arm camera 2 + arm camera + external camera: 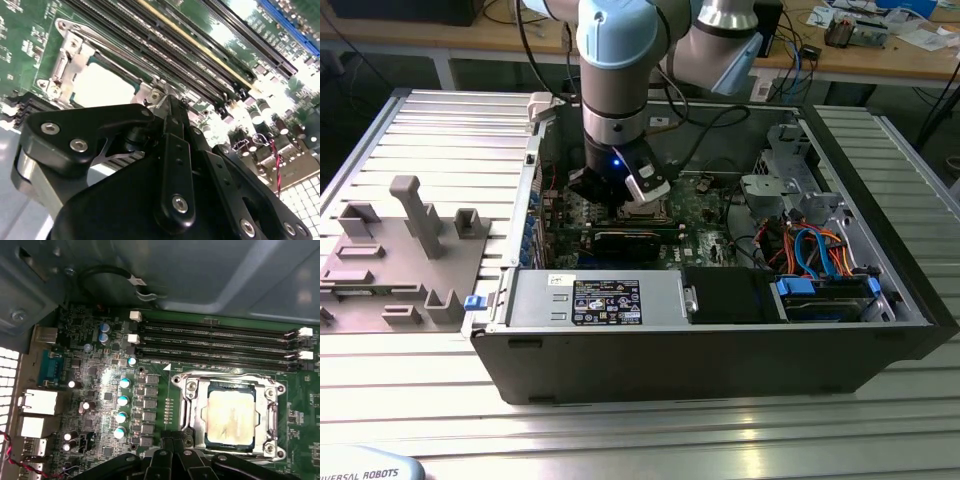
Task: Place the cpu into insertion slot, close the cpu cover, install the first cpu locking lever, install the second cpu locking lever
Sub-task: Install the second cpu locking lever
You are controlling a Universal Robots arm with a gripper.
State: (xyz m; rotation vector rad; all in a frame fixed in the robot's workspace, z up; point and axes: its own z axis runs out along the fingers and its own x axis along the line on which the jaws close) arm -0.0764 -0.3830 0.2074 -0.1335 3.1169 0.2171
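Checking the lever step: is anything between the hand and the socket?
Nothing visible. In the first wrist view the hand sits at the edge of the silvery metal frame cover, which lies closed over the silver-grey square chip.

Arm upright, wrist pointing down, tool lowered

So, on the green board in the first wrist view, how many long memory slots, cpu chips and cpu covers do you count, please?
long memory slots: 4
cpu: 1
cpu cover: 1
Total: 6
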